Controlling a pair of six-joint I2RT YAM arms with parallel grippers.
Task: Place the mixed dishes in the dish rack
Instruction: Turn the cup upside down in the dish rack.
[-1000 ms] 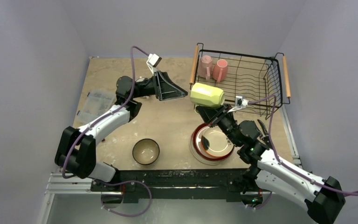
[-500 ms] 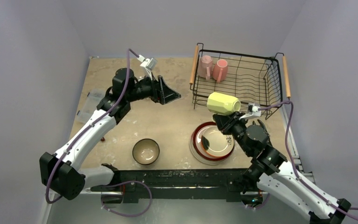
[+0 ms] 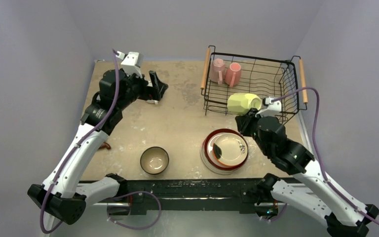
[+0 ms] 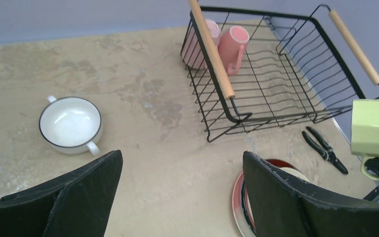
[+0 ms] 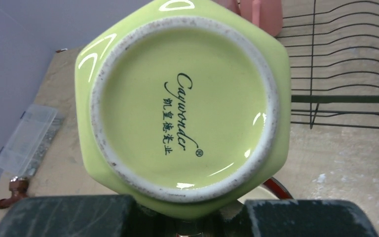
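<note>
Yellow-green mug (image 3: pixel 244 103) lies sideways in the right jaws, above the dish rack's (image 3: pixel 276 79) near rim; the hold seems to be by its handle, so it may swivel, slip or clip the wire. Left jaws gape wide, empty, above the bench (image 3: pixel 177 123).
</note>
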